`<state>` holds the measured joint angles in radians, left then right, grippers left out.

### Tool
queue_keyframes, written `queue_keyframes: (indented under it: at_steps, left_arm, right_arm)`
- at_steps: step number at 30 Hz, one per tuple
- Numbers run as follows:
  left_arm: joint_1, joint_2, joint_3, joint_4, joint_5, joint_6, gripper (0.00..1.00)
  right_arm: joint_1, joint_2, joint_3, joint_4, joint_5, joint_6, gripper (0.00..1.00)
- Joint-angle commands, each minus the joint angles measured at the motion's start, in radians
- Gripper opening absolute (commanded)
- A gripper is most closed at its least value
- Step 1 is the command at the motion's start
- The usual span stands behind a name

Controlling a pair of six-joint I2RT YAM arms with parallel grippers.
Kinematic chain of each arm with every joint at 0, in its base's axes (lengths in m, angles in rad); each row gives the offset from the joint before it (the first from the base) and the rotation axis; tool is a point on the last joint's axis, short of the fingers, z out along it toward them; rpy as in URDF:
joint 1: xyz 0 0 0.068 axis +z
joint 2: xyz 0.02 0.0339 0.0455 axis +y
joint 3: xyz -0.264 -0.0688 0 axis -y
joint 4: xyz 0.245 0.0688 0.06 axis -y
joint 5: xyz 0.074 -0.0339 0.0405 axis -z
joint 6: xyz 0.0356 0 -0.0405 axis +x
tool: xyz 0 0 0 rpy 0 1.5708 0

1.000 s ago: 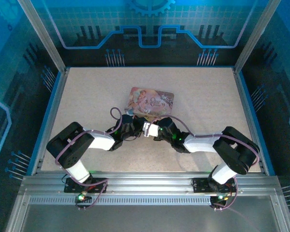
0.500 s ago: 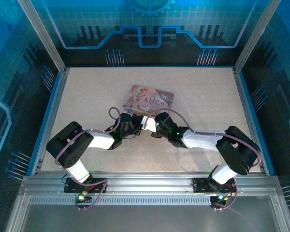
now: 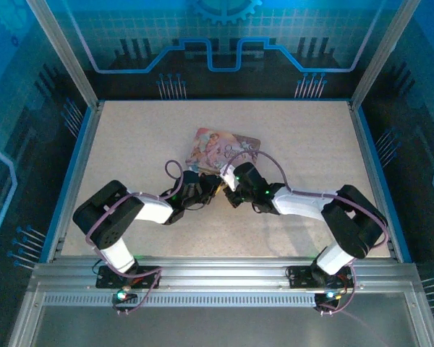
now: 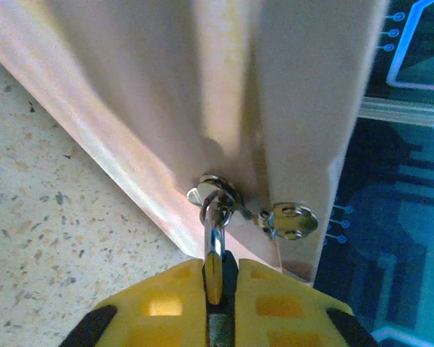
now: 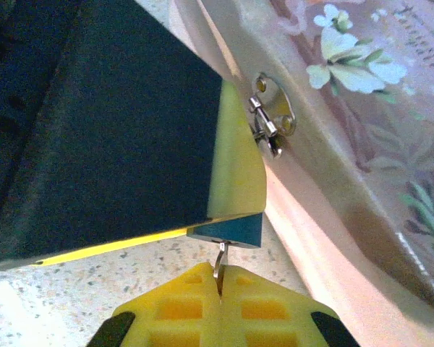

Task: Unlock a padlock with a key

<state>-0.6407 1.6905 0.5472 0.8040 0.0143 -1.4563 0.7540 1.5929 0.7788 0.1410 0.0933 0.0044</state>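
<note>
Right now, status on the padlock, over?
Left pincer shut on padlock, at tin hasp. Right pincer shut on key, tip under left pincer, insertion unclear. No obstruction seen.

- padlock (image 4: 214,264): in the left wrist view it sits bottom centre, edge-on, so it's just a thin metallic sliver clamped in the left gripper (image 4: 214,289)
- its silvery shackle (image 4: 211,210) curves up out of the body and hooks through a small metal loop (image 4: 218,184) on the edge of the pink tin (image 4: 130,108), about mid-frame. Can't tell if it's latched
- in the right wrist view the padlock (image 5: 228,228) body shows as a small teal-blue block, low centre
- key (image 5: 218,269): thin grey sliver with a slight hook, roughly upright at bottom centre. Its lower end is pinched in the right gripper (image 5: 218,293) and its top end meets the padlock's underside. Can't see whether it's actually in the keyhole
</note>
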Motion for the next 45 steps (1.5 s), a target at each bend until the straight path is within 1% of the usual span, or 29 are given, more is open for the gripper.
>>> queue_keyframes:
  at_steps: [1,6,8,12,16,19,21,23,26,28,31,33,36,38,41,45]
  left_arm:
    - [-0.021,-0.013,0.002,0.046,0.029,0.045,0.22]
    - [-0.014,-0.072,-0.019,-0.031,0.012,0.084,0.39]
    - [-0.003,-0.132,-0.029,-0.120,-0.007,0.125,0.45]
    - [0.026,-0.290,-0.020,-0.353,-0.063,0.223,0.54]
    - [0.108,-0.426,-0.010,-0.533,-0.072,0.307,0.60]
    - [0.198,-0.477,0.023,-0.650,-0.028,0.371,0.70]
    - [0.260,-0.479,0.059,-0.717,0.007,0.431,0.78]
    - [0.323,-0.450,0.110,-0.768,0.057,0.497,0.85]
    - [0.376,-0.353,0.204,-0.781,0.175,0.583,0.89]
    - [0.383,-0.269,0.287,-0.793,0.261,0.633,0.90]
    - [0.381,-0.144,0.398,-0.819,0.322,0.668,0.90]
    - [0.380,-0.080,0.464,-0.859,0.295,0.714,0.90]
    - [0.381,-0.003,0.541,-0.915,0.218,0.773,0.91]
    - [0.387,0.051,0.589,-0.925,0.225,0.785,0.91]
    - [0.386,0.129,0.646,-0.933,0.242,0.799,0.87]
    - [0.386,0.188,0.672,-0.955,0.231,0.823,0.83]
  right_arm:
    - [-0.027,0.033,-0.030,0.035,-0.042,0.088,0.00]
    - [-0.044,0.039,-0.077,0.090,-0.052,0.119,0.00]
    - [-0.051,0.038,-0.090,0.101,-0.064,0.126,0.00]
    - [-0.058,0.026,-0.109,0.117,-0.093,0.137,0.00]
    - [-0.090,0.002,-0.135,0.123,-0.157,0.185,0.00]
    - [-0.130,-0.019,-0.158,0.158,-0.217,0.233,0.00]
    - [-0.152,-0.031,-0.172,0.160,-0.255,0.252,0.00]
    - [-0.173,-0.037,-0.182,0.157,-0.285,0.262,0.00]
    - [-0.193,-0.031,-0.191,0.155,-0.317,0.276,0.00]
    - [-0.202,-0.025,-0.196,0.157,-0.330,0.285,0.00]
    - [-0.217,-0.024,-0.206,0.171,-0.344,0.305,0.00]
    - [-0.228,-0.025,-0.211,0.178,-0.356,0.317,0.00]
    - [-0.242,-0.029,-0.210,0.172,-0.369,0.328,0.00]
    - [-0.249,-0.031,-0.211,0.174,-0.379,0.329,0.00]
    - [-0.255,-0.033,-0.211,0.172,-0.390,0.328,0.00]
    - [-0.265,-0.039,-0.214,0.171,-0.401,0.333,0.00]
